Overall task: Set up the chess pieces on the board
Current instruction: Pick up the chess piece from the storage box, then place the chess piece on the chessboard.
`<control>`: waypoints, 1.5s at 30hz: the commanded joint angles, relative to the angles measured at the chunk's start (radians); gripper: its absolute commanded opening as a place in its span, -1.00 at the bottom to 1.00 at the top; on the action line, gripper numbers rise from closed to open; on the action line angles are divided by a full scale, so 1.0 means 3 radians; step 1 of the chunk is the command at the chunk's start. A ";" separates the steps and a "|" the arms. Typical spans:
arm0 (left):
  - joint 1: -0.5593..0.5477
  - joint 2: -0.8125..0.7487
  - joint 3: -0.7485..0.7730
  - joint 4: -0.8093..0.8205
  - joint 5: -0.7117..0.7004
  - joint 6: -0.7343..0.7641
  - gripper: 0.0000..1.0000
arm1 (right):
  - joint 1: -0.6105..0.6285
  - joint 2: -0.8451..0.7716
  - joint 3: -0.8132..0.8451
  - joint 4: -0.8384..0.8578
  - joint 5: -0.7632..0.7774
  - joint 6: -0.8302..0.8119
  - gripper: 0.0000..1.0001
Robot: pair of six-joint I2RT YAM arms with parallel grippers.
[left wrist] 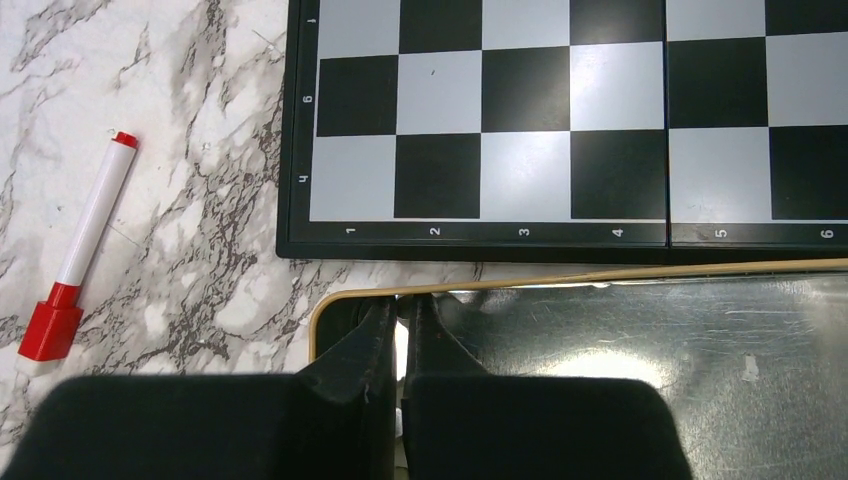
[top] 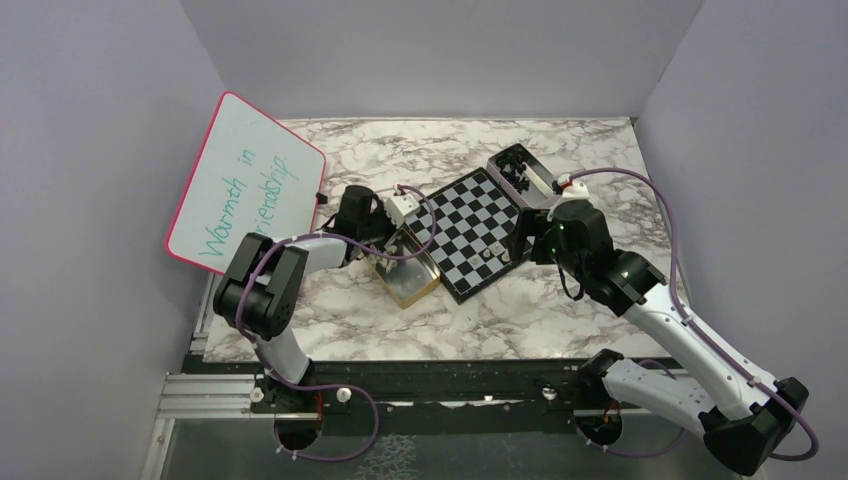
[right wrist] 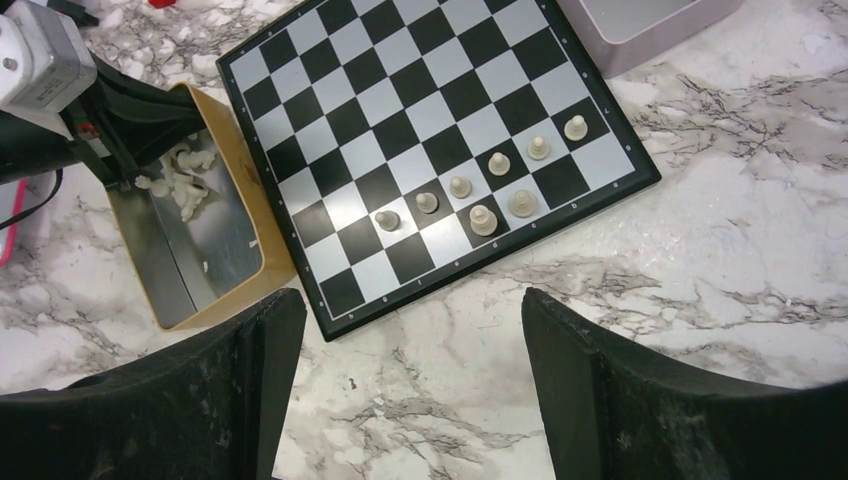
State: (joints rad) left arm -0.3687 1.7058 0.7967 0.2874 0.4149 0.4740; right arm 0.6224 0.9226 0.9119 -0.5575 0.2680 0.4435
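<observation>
My left jaws are pressed shut down in the gold tin [right wrist: 250, 275] just beside the board [right wrist: 400, 100], at the end where loose pale pieces [right wrist: 185, 185] lie. A whitish sliver shows between them, but I cannot tell whether it is a piece. My right jaws hang wide open and empty over the worktop [right wrist: 700, 250]. Eight pale pieces [right wrist: 460, 187] stand on the board: six in a row and two behind on the edge row.

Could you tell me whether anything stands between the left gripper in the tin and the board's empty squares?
Only the tin's gold wall, between the left gripper and the board. The squares just beyond are bare; the placed pieces stand along an adjacent edge.
</observation>
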 commanded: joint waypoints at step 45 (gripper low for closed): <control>-0.1415 -0.0886 0.0141 -0.0111 -0.1082 -0.1740 -1.00 | 0.0003 -0.0477 -0.0205 -0.0227 0.0133 0.0045 0.70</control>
State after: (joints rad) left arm -0.7471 1.4014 0.8551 0.1528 0.1646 0.0471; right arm 0.6224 0.7982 0.8570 -0.6048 0.2729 0.4446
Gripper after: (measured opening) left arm 0.017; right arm 0.850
